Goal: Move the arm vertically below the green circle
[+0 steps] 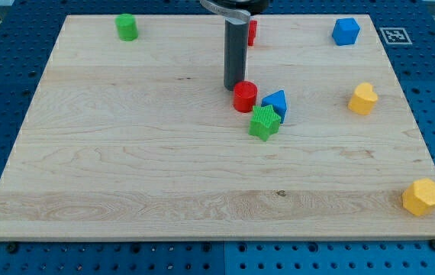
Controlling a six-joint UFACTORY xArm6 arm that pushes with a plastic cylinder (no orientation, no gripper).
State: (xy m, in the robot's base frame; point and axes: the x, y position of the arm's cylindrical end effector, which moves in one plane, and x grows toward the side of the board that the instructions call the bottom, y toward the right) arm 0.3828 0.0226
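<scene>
The green circle [127, 27] is a short green cylinder at the board's top left. My tip [233, 86] sits near the middle of the board, far to the right of and lower than the green circle. The tip is just left of and touching or nearly touching a red cylinder [245, 97]. A blue triangular block [276, 104] and a green star [264, 122] lie close to the right of and below the red cylinder.
A red block [252, 31] is partly hidden behind the rod at the top. A blue cube [346, 31] is at top right. A yellow heart [362, 98] is at right, a yellow hexagon [423, 196] at bottom right. The wooden board [126, 168] lies on a blue pegboard.
</scene>
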